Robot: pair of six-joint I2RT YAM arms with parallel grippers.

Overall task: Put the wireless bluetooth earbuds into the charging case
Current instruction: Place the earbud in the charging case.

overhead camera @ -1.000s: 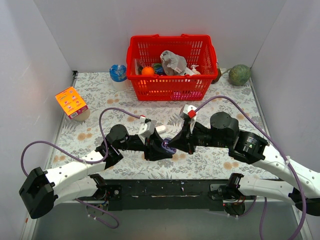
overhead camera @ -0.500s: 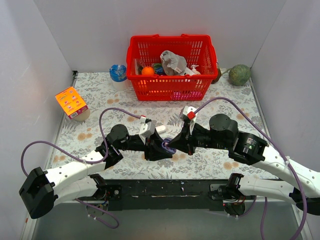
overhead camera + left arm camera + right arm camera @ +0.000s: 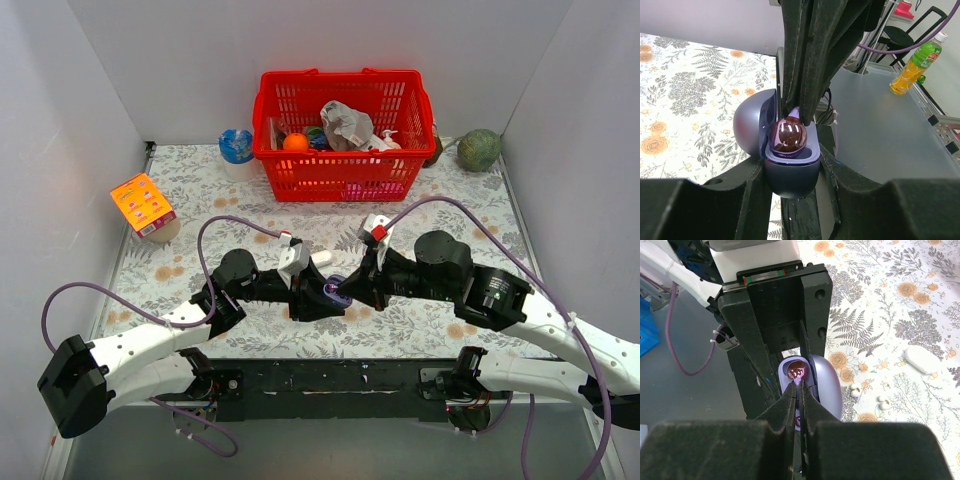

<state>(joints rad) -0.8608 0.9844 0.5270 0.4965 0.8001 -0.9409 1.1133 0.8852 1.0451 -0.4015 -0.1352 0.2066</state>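
Right gripper [image 3: 799,386] pinches earbud [image 3: 797,371] inside charging case [image 3: 827,387].

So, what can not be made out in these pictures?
Top external: the charging case is too small, half covered by the left gripper.
Left wrist: the case's inside, hidden by the earbud and the right gripper.
Right wrist: tiny white bits on the mat, too small to name.
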